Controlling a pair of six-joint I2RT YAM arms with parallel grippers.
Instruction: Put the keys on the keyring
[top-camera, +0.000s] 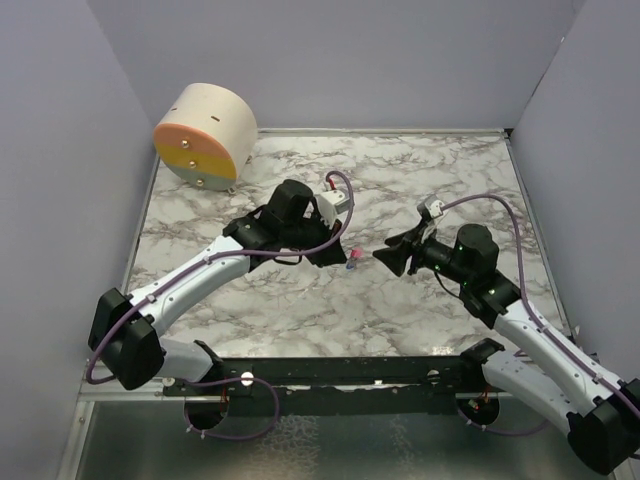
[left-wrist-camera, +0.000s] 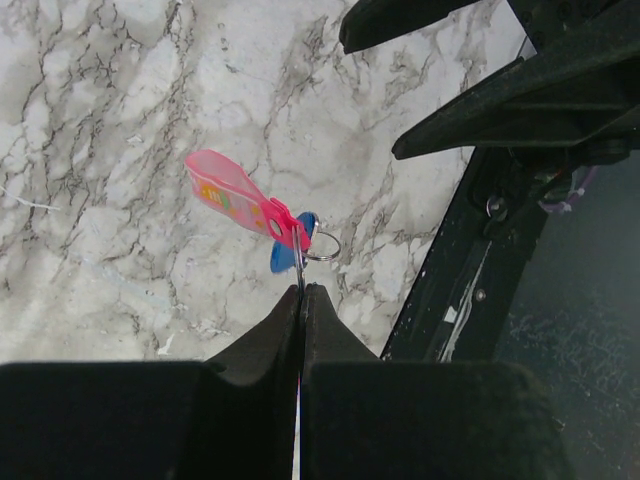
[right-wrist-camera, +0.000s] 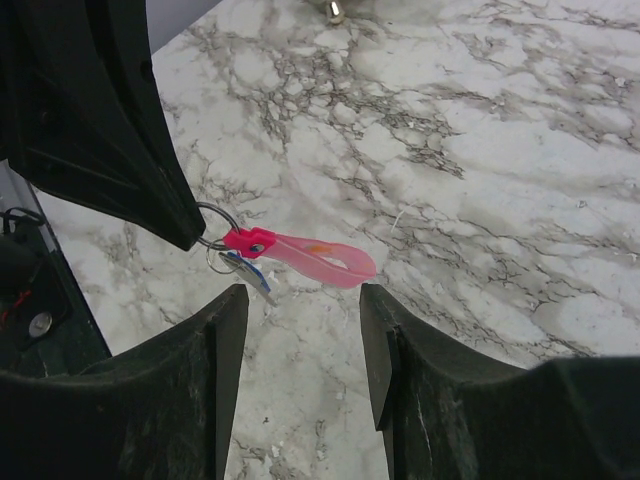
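Left gripper (left-wrist-camera: 302, 292) is pressed tight together, pinching the thin metal loop of the keyring (left-wrist-camera: 282, 258) right at its fingertips. The blue tag dangles just beside the pinch. The key (left-wrist-camera: 232, 192) sits with its red end at the ring, touching it; whether it is fully threaded on, I cannot tell. Its long axis runs away from the left gripper's tips, pink body pointing outward over the marble.

Across the way, the right gripper (right-wrist-camera: 303, 300) is spread, fingers well apart, holding nothing. From its wrist view the key lies crosswise just ahead of the gap between its fingers, the red end toward the left gripper and the pale pink end pointing right.

From above, both grippers face each other near the middle of the counter (top-camera: 400, 180), key between them. Bare marble lies all round; the grey walls (top-camera: 330, 60) are well apart. A round beige-and-orange drum (top-camera: 205, 135) sits at the far left corner, and the black rail (top-camera: 330, 370) runs along the near edge.
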